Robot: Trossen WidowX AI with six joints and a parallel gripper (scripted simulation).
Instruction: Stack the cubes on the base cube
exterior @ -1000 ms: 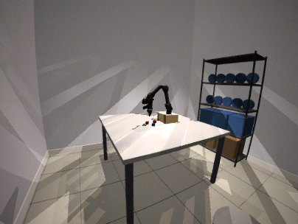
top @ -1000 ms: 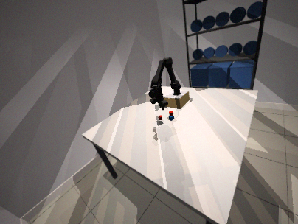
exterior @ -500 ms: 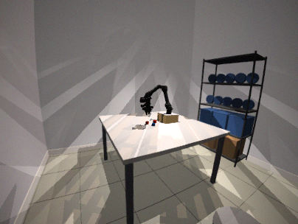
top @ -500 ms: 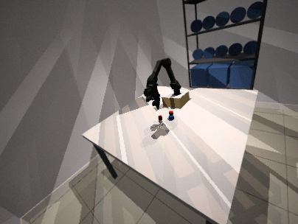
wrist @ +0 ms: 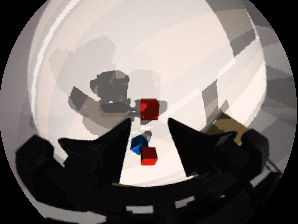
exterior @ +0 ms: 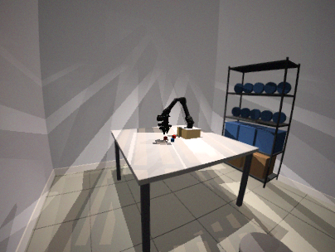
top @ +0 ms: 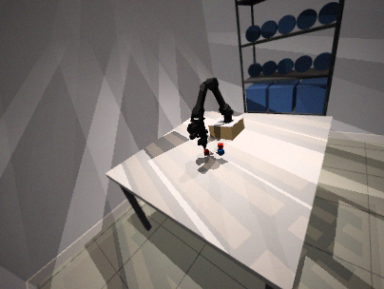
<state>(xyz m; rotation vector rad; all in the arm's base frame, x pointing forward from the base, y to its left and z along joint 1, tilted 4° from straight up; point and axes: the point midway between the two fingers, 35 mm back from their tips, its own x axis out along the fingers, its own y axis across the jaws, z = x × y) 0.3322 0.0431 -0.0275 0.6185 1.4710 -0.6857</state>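
Exterior view showed a white table [top: 266, 190] [exterior: 199, 153] [wrist: 190, 60] under the blue cube [top: 220, 152] [exterior: 172, 140] [wrist: 138, 144], and a dark shelf [top: 336, 48] [exterior: 263, 65] stood well apart from that cube, past the table. On the shelf were blue bins [top: 281, 97] [exterior: 245, 133], with round blue drums [top: 306, 19] [exterior: 259, 88] above them. The black arm [top: 211, 85] [exterior: 179, 100] rose on the far side of the blue cube and bent over and down toward the table near it. A tan box [top: 233, 130] [exterior: 191, 133] [wrist: 231, 129] sat near the blue cube, on the side toward the arm's foot. The gripper [top: 204, 146] [exterior: 166, 133] [wrist: 149, 120] pointed down to one side of the blue cube, its fingers a bit more than halfway open with nothing held between them. Just beyond the fingertips, the loose red cube [top: 206, 152] [exterior: 165, 138] [wrist: 149, 109] lay on the table near the blue cube, apart from it. The upper red cube [top: 220, 144] [exterior: 174, 136] [wrist: 149, 156] rested on top of the blue cube, shifted off its middle, so that part of the blue showed beside it in the wrist view. The exact gap between the fingertips and the loose red cube could not be told.
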